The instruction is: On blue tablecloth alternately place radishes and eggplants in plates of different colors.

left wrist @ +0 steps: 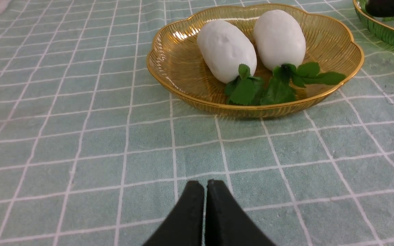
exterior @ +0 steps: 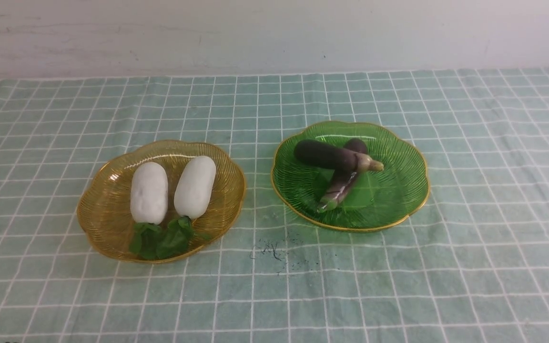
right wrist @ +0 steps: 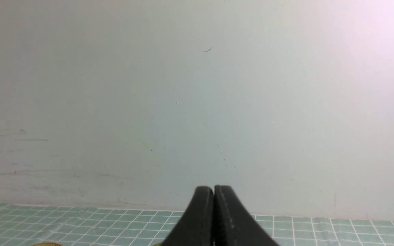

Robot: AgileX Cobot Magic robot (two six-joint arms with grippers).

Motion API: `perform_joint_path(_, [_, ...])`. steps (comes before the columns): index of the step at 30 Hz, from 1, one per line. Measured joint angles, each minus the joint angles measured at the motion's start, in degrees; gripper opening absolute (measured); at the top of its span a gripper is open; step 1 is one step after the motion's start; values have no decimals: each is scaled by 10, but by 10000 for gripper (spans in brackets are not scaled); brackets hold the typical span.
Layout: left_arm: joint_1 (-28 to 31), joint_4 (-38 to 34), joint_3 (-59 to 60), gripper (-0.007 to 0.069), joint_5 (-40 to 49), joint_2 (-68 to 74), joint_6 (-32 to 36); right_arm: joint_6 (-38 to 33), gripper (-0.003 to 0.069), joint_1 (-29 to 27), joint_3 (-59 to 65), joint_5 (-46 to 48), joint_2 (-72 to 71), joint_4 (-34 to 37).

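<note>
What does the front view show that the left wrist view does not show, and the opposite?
Only the front view shows the whole green plate with the two crossed eggplants. Only the left wrist view shows the left end effector, shut and empty above the cloth. Both show the amber plate holding two radishes side by side, on the blue tablecloth.

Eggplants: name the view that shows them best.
Front view: both eggplants lie crossed in the green plate, fully visible. Left wrist view catches only a dark sliver at the frame's edge. Right wrist view shows none.
</note>
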Motion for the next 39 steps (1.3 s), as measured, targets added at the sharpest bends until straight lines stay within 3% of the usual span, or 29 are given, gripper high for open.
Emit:
perform_joint_path(10, [0, 0, 0, -8, 1, 0, 0, -6, -14, -6, 9, -1, 0, -13])
perform_joint_path(21, [1, 0, 0, -8, 1, 0, 0, -11, -14, -155, 212, 0, 1, -17])
perform_joint_path(39, [1, 0, -1, -8, 3, 0, 0, -11, -15, -160, 256, -5, 1, -13])
